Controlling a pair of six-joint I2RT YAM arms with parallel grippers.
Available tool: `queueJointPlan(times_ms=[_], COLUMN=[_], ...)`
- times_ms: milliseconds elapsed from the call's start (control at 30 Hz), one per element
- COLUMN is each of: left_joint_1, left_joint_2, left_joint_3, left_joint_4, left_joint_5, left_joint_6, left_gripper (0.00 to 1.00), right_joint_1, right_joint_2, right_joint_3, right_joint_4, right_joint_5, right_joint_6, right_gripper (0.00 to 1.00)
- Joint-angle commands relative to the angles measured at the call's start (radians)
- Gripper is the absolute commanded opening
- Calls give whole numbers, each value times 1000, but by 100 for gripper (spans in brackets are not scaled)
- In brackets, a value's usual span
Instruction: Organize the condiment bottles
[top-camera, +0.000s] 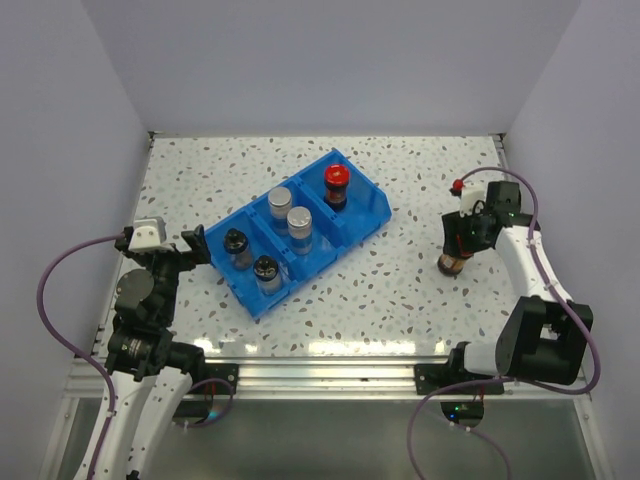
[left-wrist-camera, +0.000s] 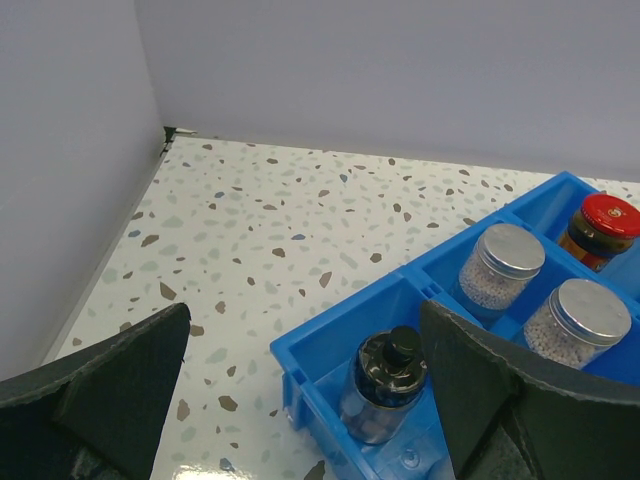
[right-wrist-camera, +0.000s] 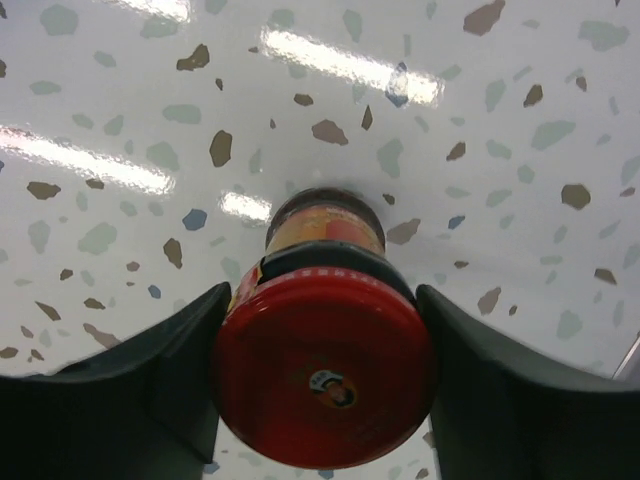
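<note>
Five condiment bottles (top-camera: 299, 217) stand in blue bin (top-camera: 330, 255). We note the sixth, a red-capped bottle (right-wrist-camera: 325, 370), on tabletop (top-camera: 420, 170) well right, right hand (right-wrist-camera: 322, 295) clamped on its cap. Left hand (left-wrist-camera: 300, 320) spread wide beside bin.

A blue plastic bin (top-camera: 365, 218) with three compartments sits slantwise on a white speckled table (top-camera: 400, 280) (flecks of brown, grey and blue). Plain pale walls (top-camera: 320, 60) rise behind the bin and on both sides of it. A metal rail (top-camera: 320, 372) runs in front of the bin.
</note>
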Motion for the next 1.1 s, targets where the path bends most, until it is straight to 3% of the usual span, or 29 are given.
queueJointPlan(times_ms=[0, 33, 100, 133, 167, 333, 533, 733, 1067], left_joint_1=[-3, -3, -3, -3, -3, -3, -3, -3, -3], left_joint_2=[-2, -2, -2, -2, -1, 5, 14, 33, 48], left_joint_3=[-1, -2, -2, -2, -2, -2, -2, 1, 1], left_joint_4=[46, 48, 48, 49, 48, 48, 45, 42, 33], left_joint_5=[10, 10, 11, 11, 13, 14, 7, -4, -33], left_joint_6=[6, 5, 6, 6, 6, 8, 6, 3, 2], left_gripper=[100, 100, 100, 100, 100, 100, 100, 100, 100], right_joint_1=[-5, -5, -5, -6, -3, 35, 262, 463, 555], right_joint_2=[7, 3, -9, -27, -33, -70, -63, 87, 373], right_joint_3=[-3, -5, 3, 11, 37, 191, 377, 557, 758], right_joint_4=[17, 12, 6, 1, -14, -109, -129, -72, 1], right_joint_5=[-52, -58, -77, -89, -101, -202, -183, -169, -95], right_joint_6=[-15, -18, -26, -32, -33, -3, 88, 135, 94], right_gripper=[53, 39, 23, 6, 0, 0, 0, 0, 0])
